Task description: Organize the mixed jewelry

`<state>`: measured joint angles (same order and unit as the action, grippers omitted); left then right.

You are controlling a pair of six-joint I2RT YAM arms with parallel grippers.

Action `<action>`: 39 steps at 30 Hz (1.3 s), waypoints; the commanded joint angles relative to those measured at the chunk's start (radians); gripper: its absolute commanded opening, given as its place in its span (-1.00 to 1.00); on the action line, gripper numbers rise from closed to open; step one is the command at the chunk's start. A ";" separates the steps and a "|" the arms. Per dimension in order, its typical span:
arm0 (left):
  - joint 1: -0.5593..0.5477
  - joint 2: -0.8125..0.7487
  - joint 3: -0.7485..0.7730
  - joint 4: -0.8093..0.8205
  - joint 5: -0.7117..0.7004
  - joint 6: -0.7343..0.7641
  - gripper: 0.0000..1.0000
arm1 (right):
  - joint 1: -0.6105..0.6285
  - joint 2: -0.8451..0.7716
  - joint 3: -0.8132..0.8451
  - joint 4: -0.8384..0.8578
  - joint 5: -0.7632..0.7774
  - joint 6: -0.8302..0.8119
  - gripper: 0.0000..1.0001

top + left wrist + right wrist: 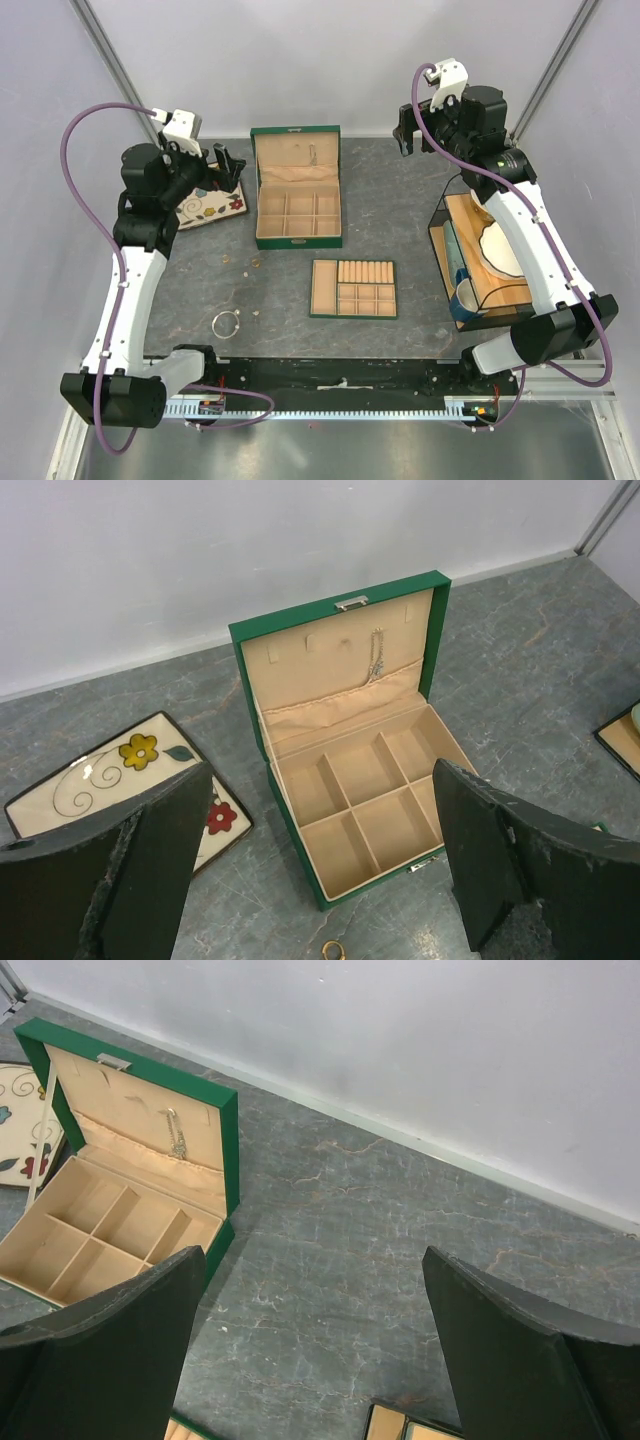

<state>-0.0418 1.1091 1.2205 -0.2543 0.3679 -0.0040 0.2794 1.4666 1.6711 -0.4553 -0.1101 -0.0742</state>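
A thin silvery-white bangle (227,323) lies on the dark table at the near left. A tiny gold piece (255,263) lies in front of the open green jewelry box (296,190); it shows as a small gold ring (331,948) in the left wrist view. The box (350,770) has empty tan compartments and a thin chain (377,658) hanging in its lid. My left gripper (225,170) is open and empty, raised left of the box. My right gripper (412,135) is open and empty, high at the far right. Both show wide-apart jaws in the wrist views (322,780) (314,1260).
A flat tan divided tray (353,289) with ring rolls lies in front of the box. A floral dish (210,205) sits left of the box, under my left gripper. A dark-framed wooden rack (480,260) holding dishes and cups stands at the right, beneath my right arm.
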 commanded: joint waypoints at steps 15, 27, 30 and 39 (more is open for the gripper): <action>-0.006 -0.045 0.033 -0.178 0.020 0.241 0.98 | 0.003 -0.034 0.003 0.023 -0.030 0.001 0.96; -0.006 -0.163 -0.172 -0.689 -0.038 0.851 0.97 | 0.001 -0.012 -0.085 0.003 -0.085 -0.024 0.96; -0.006 -0.184 -0.263 -0.738 -0.041 0.961 0.92 | 0.001 -0.006 -0.114 0.003 -0.112 -0.021 0.96; -0.006 -0.184 -0.501 -0.708 -0.020 1.157 0.96 | 0.001 -0.017 -0.174 0.007 -0.128 -0.021 0.96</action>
<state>-0.0437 0.9264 0.7765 -0.9737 0.3378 0.9958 0.2794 1.4635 1.5120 -0.4728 -0.2111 -0.0860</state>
